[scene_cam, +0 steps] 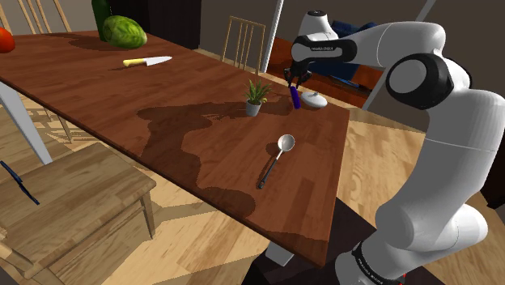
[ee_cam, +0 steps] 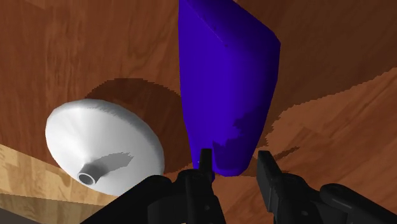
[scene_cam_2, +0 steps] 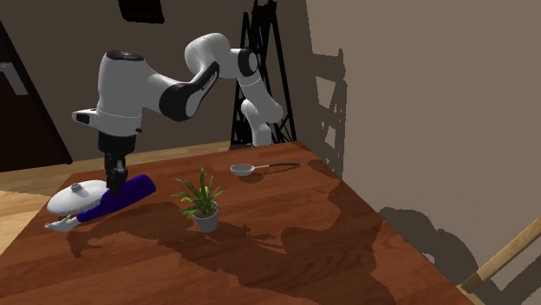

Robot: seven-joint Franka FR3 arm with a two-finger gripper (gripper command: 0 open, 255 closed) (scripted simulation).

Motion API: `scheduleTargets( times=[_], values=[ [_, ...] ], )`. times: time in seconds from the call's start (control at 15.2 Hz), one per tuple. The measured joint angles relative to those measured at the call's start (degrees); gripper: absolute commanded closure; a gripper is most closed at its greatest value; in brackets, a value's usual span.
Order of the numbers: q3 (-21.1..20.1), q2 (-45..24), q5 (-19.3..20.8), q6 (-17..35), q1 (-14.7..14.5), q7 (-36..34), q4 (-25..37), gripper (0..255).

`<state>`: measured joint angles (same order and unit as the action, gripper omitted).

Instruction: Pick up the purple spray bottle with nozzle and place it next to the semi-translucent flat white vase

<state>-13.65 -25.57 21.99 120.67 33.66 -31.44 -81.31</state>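
The placing step is under way. The black two-finger gripper (ee_cam: 234, 159) is clamped on the deep purple spray bottle (ee_cam: 229, 83), its fingers drawn close around the bottle's narrow end. It holds the bottle just beside the flat, rounded white vase (ee_cam: 102, 143), at the far end of the brown wooden worktop (scene_cam: 202, 146) by its edge. The bottle is about where the task wants it. What remains, as I judge it, is to settle it fully onto the wood, let the fingers part, and lift straight away so that neither bottle nor vase is nudged.

The wrist view shows the vase's short tubular neck and a strip of bare wood between vase and bottle. The second exterior view shows the bottle (scene_cam_2: 117, 197) slanted, one end higher than the other, with the gripper (scene_cam_2: 114, 180) on its upper side. Whether its low end touches the wood I cannot tell. The shoulder view takes in the rest of the worktop: a small potted green plant (scene_cam: 256, 95) near the bottle, a metal ladle (scene_cam: 275, 160), a yellow-handled knife (scene_cam: 147, 61) and a green watermelon (scene_cam: 123, 31) well apart.
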Motion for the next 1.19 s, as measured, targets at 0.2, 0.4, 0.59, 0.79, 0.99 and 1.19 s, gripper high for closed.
scheduleTargets(
  times=[0.2,0.4,0.59,0.79,0.99,1.19],
  values=[
    [0.00,-0.01,0.01,0.03,0.00,-0.01,-0.02,0],
    [0.00,-0.01,0.01,0.04,0.00,-0.02,-0.02,0],
    [0.00,-0.01,0.01,0.04,0.00,-0.02,-0.02,0],
    [-0.44,1.83,-0.55,-2.78,-0.40,0.18,0.99,0],
    [-0.68,2.95,-1.00,-4.85,-0.47,0.66,2.00,0],
    [-0.73,3.29,-1.08,-5.01,-0.47,0.66,1.78,0]
  ],
)
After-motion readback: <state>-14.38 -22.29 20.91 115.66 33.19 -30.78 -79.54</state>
